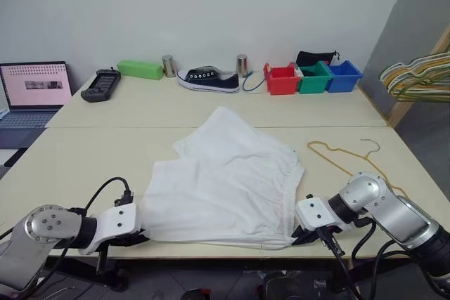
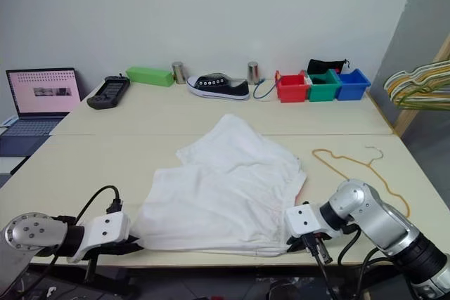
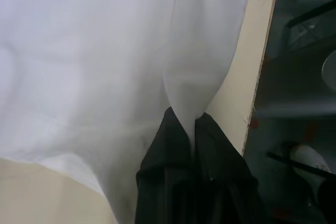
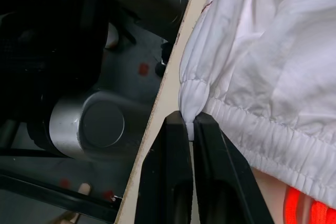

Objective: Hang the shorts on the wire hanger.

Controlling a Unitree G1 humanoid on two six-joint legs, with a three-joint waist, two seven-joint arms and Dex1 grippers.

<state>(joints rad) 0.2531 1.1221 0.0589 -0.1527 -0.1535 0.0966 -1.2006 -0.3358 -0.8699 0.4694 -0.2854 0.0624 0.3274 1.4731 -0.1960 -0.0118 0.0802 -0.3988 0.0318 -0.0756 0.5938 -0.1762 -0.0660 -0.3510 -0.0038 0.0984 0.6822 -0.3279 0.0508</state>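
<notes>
Both claws pinch the shorts (image 1: 225,180) at the near table (image 1: 84,152) edge, one at each end of the near hem. The left claw (image 3: 193,121) is clamped on a thin fold of plain white cloth; the right claw (image 4: 190,121) is clamped on a tuck of the gathered waistband. Gripping the two near corners this way looks meant to keep the cloth spread wide between the claws, so it lies flatter on the table.

The shorts lie between the claws and stretch away from them across the table, rumpled, with one leg folded over the other at the far end. They are white, soft and thin, with shallow creases. Just beside the right claw the elastic waistband shows tight puckers, and a bit of orange drawstring (image 4: 304,208) peeks out below it.

The hanger lies flat on the table beyond the right claw, just past the shorts' right edge and apart from them, hook pointing away.
</notes>
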